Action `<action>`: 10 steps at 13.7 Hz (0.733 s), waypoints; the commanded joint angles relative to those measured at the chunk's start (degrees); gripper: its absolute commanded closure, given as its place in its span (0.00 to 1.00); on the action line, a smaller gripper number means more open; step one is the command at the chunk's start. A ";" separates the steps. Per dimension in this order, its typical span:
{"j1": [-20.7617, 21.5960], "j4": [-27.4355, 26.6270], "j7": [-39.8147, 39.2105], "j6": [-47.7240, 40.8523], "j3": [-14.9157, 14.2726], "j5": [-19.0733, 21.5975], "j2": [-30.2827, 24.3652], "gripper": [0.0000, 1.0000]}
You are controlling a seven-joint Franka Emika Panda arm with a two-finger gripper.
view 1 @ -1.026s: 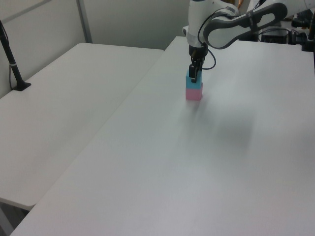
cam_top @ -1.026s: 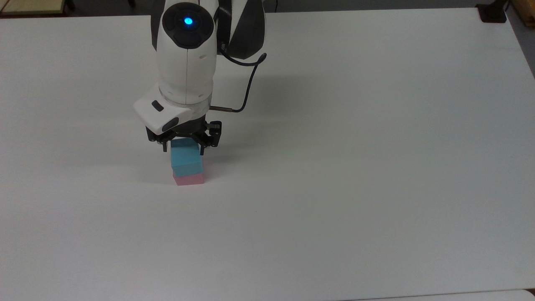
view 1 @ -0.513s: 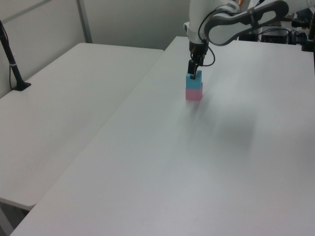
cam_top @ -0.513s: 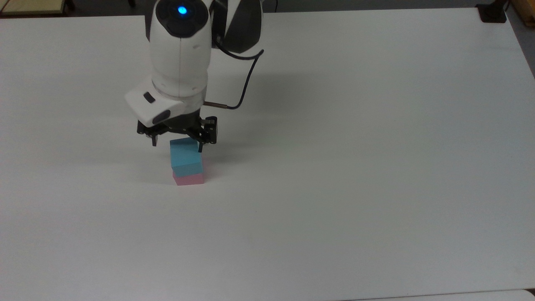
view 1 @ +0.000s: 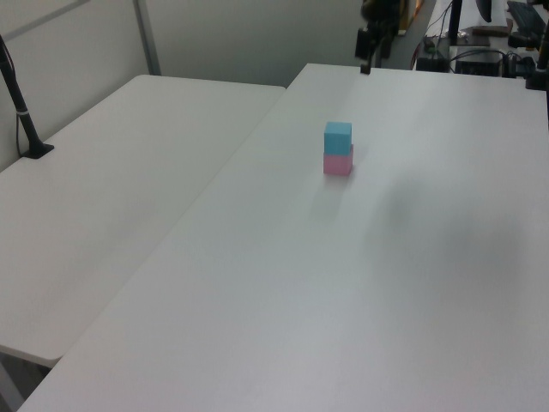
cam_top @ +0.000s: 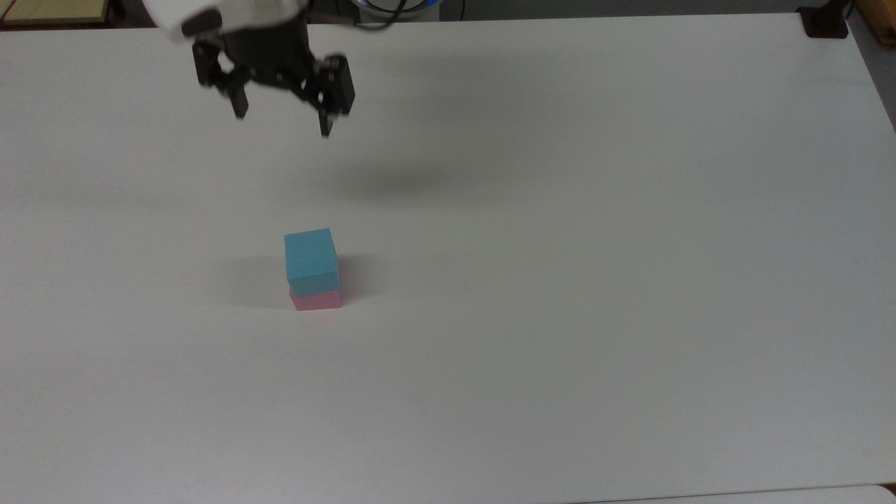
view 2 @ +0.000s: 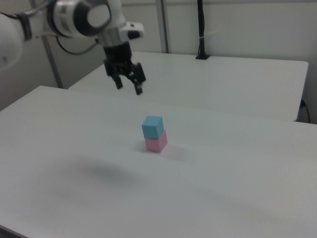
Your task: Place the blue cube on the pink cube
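The blue cube (cam_top: 311,260) rests squarely on top of the pink cube (cam_top: 316,300) on the white table, a two-cube stack. The same blue cube (view 1: 338,136) and pink cube (view 1: 338,163) stand mid-table in the left view, and again as blue cube (view 2: 152,127) over pink cube (view 2: 156,142) in the right view. My gripper (cam_top: 281,120) hangs high above the table, well behind the stack, open and holding nothing. The gripper (view 2: 129,85) is up and to the right view's left of the cubes. At the left view's top, the gripper (view 1: 367,51) is partly cut off.
The white table (cam_top: 595,280) stretches wide around the stack. A second white table (view 1: 111,172) adjoins it at the left view's left. A black post base (cam_top: 826,21) sits at the far right corner in the top view. Cables and equipment (view 1: 485,51) lie at the far end.
The gripper, open around the blue cube's top a second ago, has risen and pulled back away from the stack. The blue cube stays on the pink cube, unmoved.
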 commanded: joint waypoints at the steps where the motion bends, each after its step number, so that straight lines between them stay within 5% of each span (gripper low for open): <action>1: 0.15 -2.37 1.73 -6.55 -0.17 5.01 -8.38 0.00; 7: 2.52 -10.46 1.65 -7.71 -1.05 5.29 -16.05 0.00; 10: 2.00 -10.72 -8.16 -6.57 -1.14 3.89 -15.61 0.00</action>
